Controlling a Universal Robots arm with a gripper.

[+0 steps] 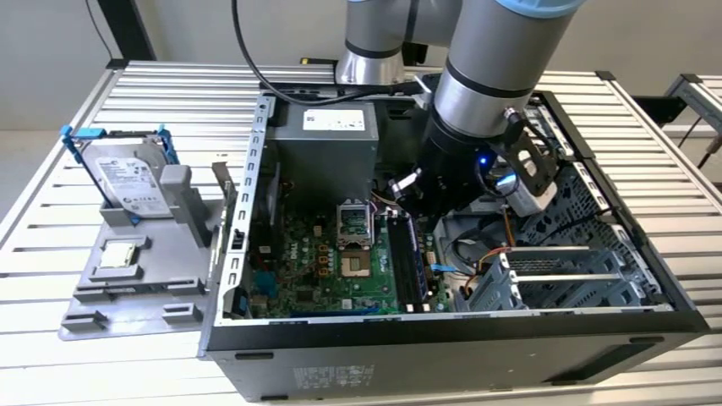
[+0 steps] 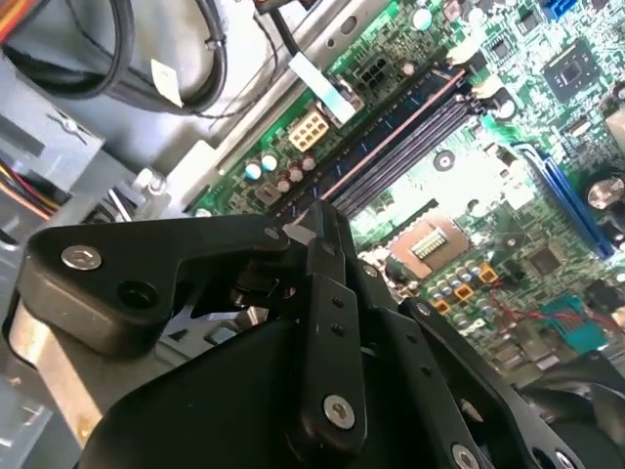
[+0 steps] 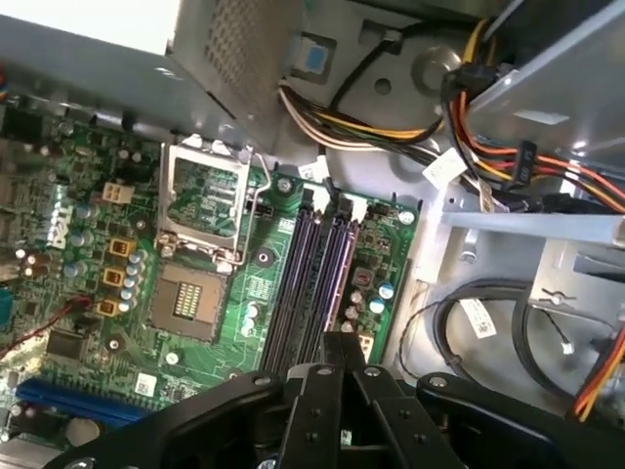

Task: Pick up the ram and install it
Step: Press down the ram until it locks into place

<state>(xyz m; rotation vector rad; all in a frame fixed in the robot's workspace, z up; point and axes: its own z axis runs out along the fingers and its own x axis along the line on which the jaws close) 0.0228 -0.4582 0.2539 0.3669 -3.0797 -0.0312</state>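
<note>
The ram (image 2: 391, 132) looks like a long thin dark strip with a pale reddish top edge. It stands on edge in the outermost memory slot of the green motherboard (image 1: 304, 271), inside the open computer case. In the exterior view the ram (image 1: 408, 258) runs toward the front of the case. In the first wrist view the ram (image 3: 337, 269) lies beside small capacitors. My gripper (image 1: 408, 201) is down inside the case at the slot's far end. In both wrist views the gripper (image 2: 314, 210) (image 3: 342, 340) has its black fingers pressed together, right over the strip's end. Whether they touch it I cannot tell.
Left of the case stands a grey holder (image 1: 135, 296) with a silver hard drive (image 1: 124, 173) in a blue frame and a small square chip (image 1: 118, 254). The processor socket (image 1: 355, 224) is open. Bundled cables (image 3: 488, 127) and a metal drive cage (image 1: 564, 275) crowd the gripper's side.
</note>
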